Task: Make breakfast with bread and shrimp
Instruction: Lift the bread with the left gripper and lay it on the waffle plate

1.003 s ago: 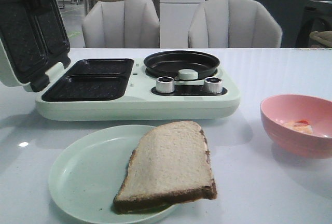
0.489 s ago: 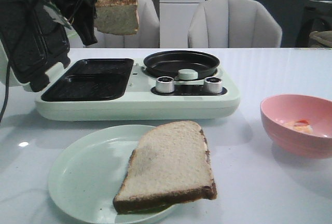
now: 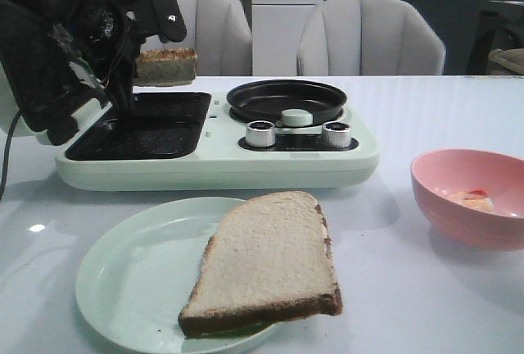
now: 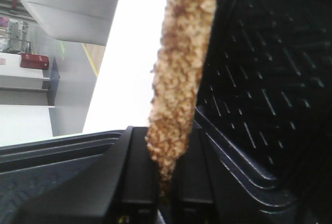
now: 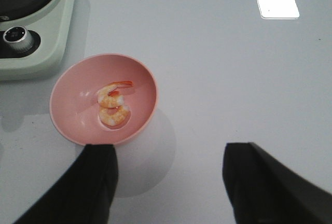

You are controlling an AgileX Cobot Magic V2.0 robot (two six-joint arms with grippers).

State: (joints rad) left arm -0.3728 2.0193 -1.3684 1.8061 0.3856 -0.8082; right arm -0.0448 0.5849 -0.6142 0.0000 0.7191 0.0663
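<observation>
My left gripper [image 3: 131, 75] is shut on a bread slice [image 3: 166, 67] and holds it edge-on just above the back sandwich tray [image 3: 160, 106] of the pale green breakfast maker [image 3: 213, 161]. In the left wrist view the slice [image 4: 181, 68] stands between my fingers [image 4: 137, 182], beside the black tray [image 4: 270, 79]. A second bread slice [image 3: 268, 262] lies on the pale green plate [image 3: 131, 276]. Shrimp [image 5: 114, 105] lie in the pink bowl [image 5: 78, 115], also in the front view [image 3: 471, 198]. My right gripper [image 5: 168, 177] is open above the table beside the bowl.
The maker's lid [image 3: 45, 59] stands open at the left. A round black pan [image 3: 286, 100] and two silver knobs [image 3: 260, 133] are on its right half. Two grey chairs [image 3: 368, 38] stand behind the table.
My left arm has come down with the bread slice, from high above the maker to just over the back tray. Nothing else has moved.
</observation>
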